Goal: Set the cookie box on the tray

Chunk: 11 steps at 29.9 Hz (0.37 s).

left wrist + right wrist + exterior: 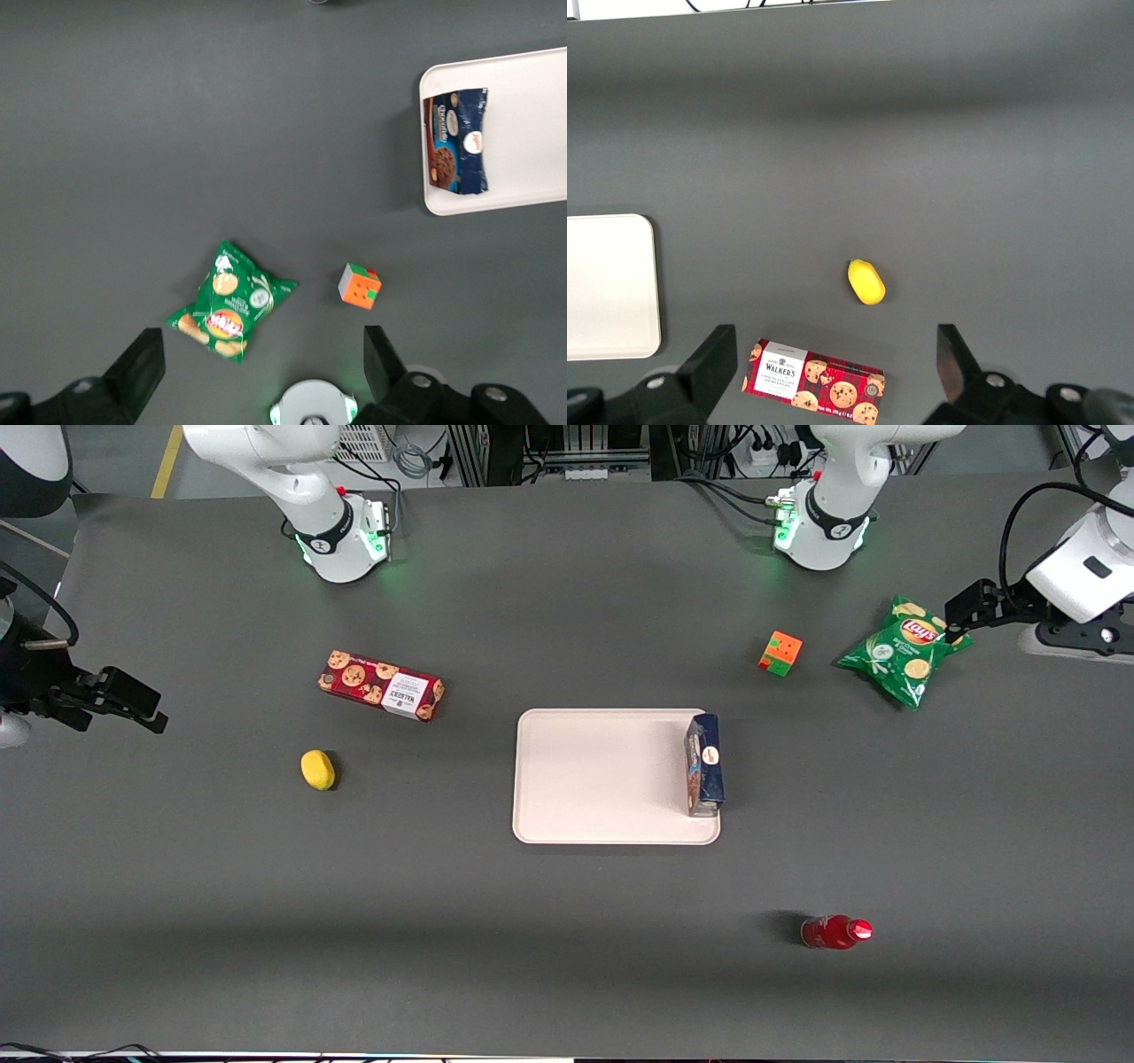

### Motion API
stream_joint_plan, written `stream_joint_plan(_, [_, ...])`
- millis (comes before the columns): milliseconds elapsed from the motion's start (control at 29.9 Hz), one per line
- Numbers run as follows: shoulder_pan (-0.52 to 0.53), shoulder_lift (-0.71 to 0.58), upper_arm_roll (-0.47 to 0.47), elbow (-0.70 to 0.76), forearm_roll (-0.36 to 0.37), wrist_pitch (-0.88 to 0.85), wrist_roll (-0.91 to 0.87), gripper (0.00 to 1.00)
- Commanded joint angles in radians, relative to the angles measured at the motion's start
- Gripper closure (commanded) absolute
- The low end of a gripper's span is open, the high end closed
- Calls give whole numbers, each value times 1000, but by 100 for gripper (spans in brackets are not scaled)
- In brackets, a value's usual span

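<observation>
While the cookie box point(705, 764) is lying on the tray point(602, 779), the pincer point(959, 615) is hovering wide open, empty, well apart above the chip bag point(902, 650)

Tray point(532, 190) cut off at frame edge, cookie box point(706, 764) print too small to read

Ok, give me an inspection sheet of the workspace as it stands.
Surface: dark grey table.
Job's things: cookie box lies on the tray, along its edge toward the working arm's end.
Clutter: chips bag, colour cube, red bottle, red cookie box, yellow object, all on the table off the tray.
Grippers: left gripper above the chips bag, fingers open, holding nothing.
Cables: black cable on the working arm.
Surroundings: racks and wiring past the table edge.
</observation>
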<state>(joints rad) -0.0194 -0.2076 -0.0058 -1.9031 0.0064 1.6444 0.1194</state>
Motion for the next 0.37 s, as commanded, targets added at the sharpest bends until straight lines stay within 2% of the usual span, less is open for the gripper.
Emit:
stream_joint_plan(0, [-5, -53, 33, -27, -8, 15, 11, 0])
stream_joint_plan(335, [-8, -56, 41, 3, -8, 15, 16, 0])
